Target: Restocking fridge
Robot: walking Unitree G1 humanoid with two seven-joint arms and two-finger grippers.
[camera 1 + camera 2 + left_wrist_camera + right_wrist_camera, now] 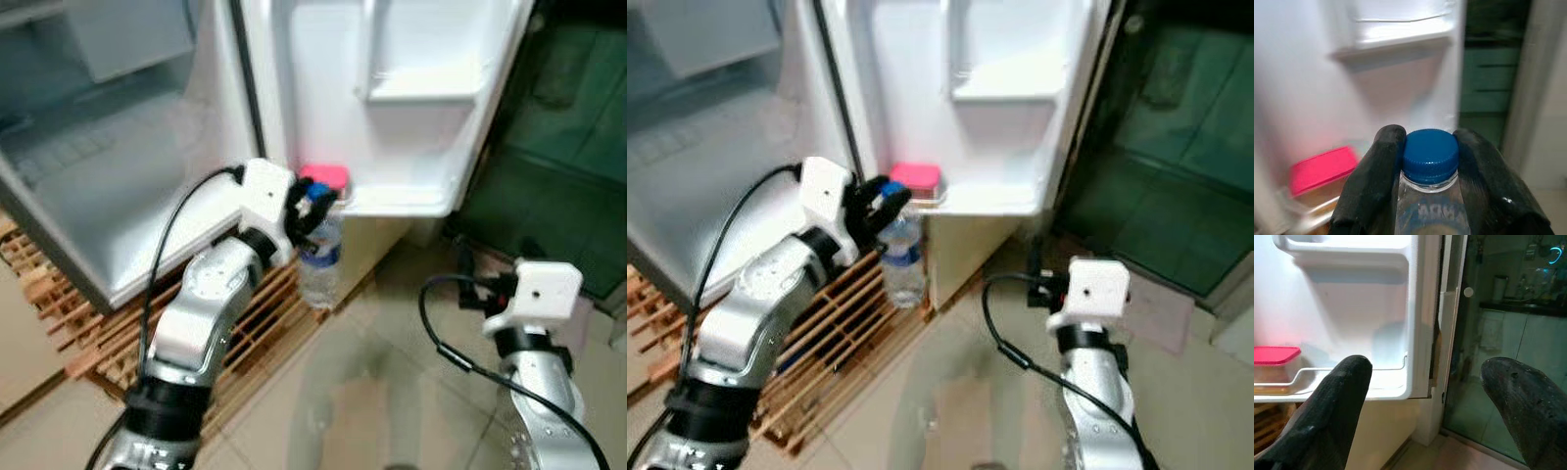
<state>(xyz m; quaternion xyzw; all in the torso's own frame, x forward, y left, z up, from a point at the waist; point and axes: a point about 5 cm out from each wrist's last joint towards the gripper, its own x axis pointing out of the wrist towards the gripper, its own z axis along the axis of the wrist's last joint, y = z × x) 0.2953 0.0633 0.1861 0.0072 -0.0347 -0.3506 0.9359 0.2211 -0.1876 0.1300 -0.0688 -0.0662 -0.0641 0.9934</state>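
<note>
My left gripper is clamped on the blue-capped water bottle by its neck, holding it just below the fridge door's bottom shelf, beside the pink-lidded container there. My right gripper hangs spread wide, holding nothing, near that shelf's outer end.

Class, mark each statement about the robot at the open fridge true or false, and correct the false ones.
1. The left gripper grips a water bottle by its blue cap. True.
2. A red-lidded container sits on the door shelf. True.
3. The right gripper holds a second bottle. False: it is open and holds nothing.
4. The bottle lies flat on the wooden slats. False: it is upright.
5. The fridge door is closed. False: it stands open.
</note>
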